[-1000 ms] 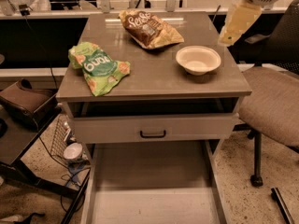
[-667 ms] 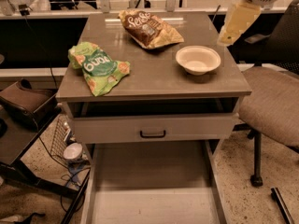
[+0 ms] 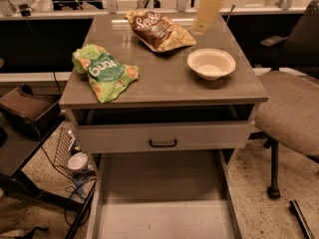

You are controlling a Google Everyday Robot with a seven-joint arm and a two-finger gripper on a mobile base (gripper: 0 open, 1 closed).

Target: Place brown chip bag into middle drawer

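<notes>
Speckled stone-look floor [image 3: 251,183] below, dark counter edge and pale clutter along the back. In the centre, a square desk [image 3: 164,86] with a smooth, dull grey-brown top, faintly glossy towards the rear.

Pulled out low in front of the desk, the middle drawer [image 3: 159,218]: wide, shallow, grey, flat-floored, with thin low side walls, nothing in it. Above it, a pale grey drawer front [image 3: 119,136] with a slim black handle [image 3: 163,143], and a dark gap between that front and the desk top.

To the right, just beside the desk, an office chair [image 3: 291,111] with a rounded, tan fabric seat on a dark post.

On the desk's left half, a green chip bag [image 3: 105,73], crumpled, lying flat, white lettering up. At the back centre, the brown chip bag [image 3: 159,30]: crinkled brown and yellow foil, white script, lying flat and slightly askew, well apart from the drawer. Near the right edge, in front of that bag, a round off-white bowl [image 3: 211,62], shallow, matte.

Above the back right of the desk, just right of the brown chip bag, the yellowish tool [image 3: 203,21], blurred, hanging clear of everything; cannot tell how far open, nothing seen in its hold.
</notes>
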